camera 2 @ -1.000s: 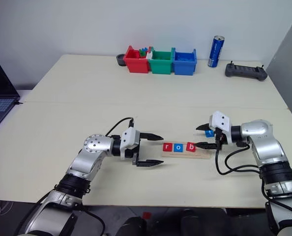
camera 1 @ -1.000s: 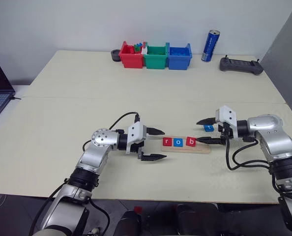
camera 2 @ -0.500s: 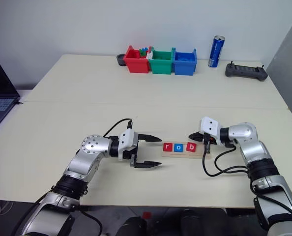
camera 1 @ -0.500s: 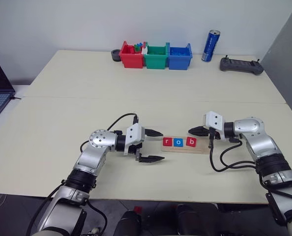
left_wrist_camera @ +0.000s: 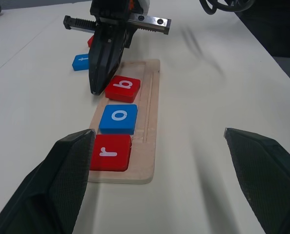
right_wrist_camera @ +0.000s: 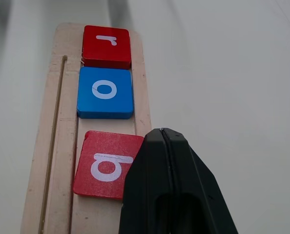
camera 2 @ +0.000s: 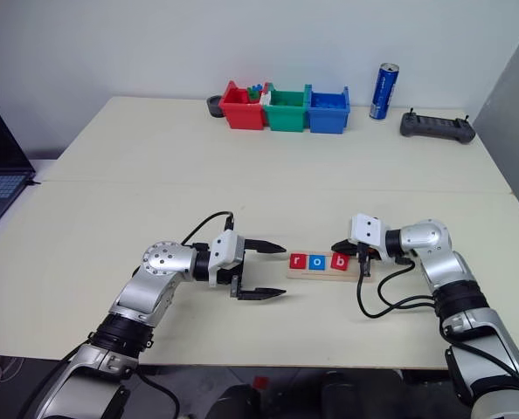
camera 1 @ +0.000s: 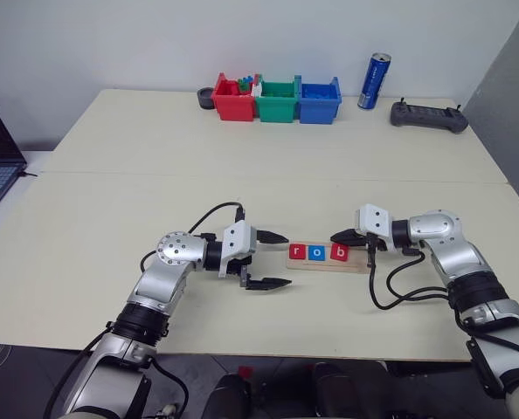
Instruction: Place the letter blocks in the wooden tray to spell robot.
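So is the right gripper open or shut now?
Shut: the right gripper's two black fingers meet with no gap, empty, beside the red b block.

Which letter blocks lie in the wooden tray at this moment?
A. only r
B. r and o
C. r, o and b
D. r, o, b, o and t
C: the wooden tray holds a red r block, a blue o block and a red b block in a row, with the right gripper shut beside the b.
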`<state>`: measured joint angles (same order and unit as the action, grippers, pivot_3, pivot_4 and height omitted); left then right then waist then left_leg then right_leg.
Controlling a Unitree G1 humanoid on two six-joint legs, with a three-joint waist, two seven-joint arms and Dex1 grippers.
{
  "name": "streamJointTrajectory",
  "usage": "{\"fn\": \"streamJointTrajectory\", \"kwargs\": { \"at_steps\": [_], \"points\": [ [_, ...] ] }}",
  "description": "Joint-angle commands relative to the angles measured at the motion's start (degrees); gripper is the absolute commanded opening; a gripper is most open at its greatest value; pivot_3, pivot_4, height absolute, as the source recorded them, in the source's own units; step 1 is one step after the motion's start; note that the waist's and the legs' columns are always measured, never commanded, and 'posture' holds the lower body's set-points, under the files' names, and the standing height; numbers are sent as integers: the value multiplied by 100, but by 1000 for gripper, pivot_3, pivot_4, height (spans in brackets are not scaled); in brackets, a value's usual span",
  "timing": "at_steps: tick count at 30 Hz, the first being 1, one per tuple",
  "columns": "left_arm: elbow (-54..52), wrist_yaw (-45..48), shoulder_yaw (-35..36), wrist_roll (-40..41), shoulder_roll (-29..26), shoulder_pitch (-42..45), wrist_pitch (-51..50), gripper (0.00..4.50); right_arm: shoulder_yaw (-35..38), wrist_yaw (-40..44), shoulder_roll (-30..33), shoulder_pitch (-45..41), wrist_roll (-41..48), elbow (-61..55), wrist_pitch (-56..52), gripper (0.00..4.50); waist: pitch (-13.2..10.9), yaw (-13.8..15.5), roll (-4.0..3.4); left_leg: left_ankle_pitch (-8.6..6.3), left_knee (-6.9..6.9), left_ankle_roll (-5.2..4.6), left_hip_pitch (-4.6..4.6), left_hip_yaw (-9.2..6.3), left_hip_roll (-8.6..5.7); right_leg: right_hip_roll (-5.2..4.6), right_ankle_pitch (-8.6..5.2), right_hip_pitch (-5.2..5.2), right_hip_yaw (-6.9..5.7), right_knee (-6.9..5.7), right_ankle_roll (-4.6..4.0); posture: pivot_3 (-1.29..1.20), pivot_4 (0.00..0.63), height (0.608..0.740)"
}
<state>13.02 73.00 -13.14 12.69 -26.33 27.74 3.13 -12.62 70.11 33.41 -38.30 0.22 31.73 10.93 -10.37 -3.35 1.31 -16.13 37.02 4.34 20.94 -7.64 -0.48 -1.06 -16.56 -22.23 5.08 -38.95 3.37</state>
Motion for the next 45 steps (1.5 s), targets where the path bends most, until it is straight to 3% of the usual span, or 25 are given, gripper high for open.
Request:
{"fn": "streamJointTrajectory", "kwargs": {
  "at_steps": [1,20,45],
  "points": [
    [-184,-52,72,43,-11,40,49,4500,47,56,25,-146,49,-143,85,16,0,0,0,0,0,0,0,0,0,0,0,0,0,0,0,0,150,740],
    [-28,-47,58,5,0,141,123,4500,165,163,42,-6,352,-726,-264,16,0,0,0,0,0,0,0,-1,0,0,0,0,0,0,0,0,150,740],
    [-21,-83,62,-5,-13,137,145,4500,-111,-162,29,-150,-221,-112,396,16,0,-2,0,0,0,0,0,1,0,0,0,0,0,0,0,0,150,740]
  ]
}}
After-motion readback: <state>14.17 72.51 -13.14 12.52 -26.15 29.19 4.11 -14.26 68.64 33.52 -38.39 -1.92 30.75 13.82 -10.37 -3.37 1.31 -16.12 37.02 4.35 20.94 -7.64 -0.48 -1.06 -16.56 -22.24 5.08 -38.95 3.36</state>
